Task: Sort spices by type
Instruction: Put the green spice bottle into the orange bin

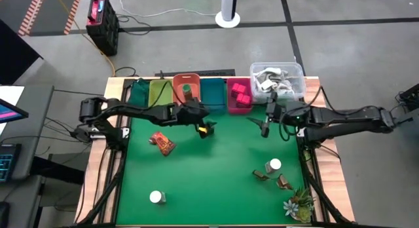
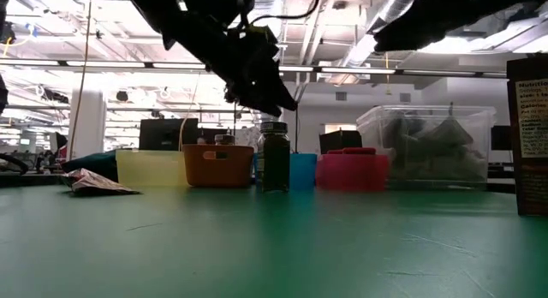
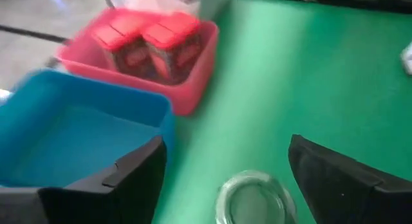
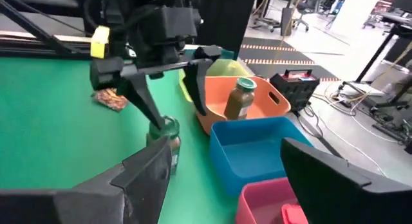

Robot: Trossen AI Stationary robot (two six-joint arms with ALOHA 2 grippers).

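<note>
A little green jar stands upright on its base on the green mat, in front of the blue bin. My left gripper hangs open just above it, and its fingers straddle the jar's lid without touching. My right gripper is open and hovers in front of the pink bin. That bin holds two red-lidded spice containers. Another jar stands in the orange bin. A brown sachet lies mid-left. White-capped jars and sachets sit toward the near edge.
Along the far edge stand a dark green bin, a yellow bin and a clear lidded box. A small spiky plant sits in the near right corner. Bare mat lies in the table's middle.
</note>
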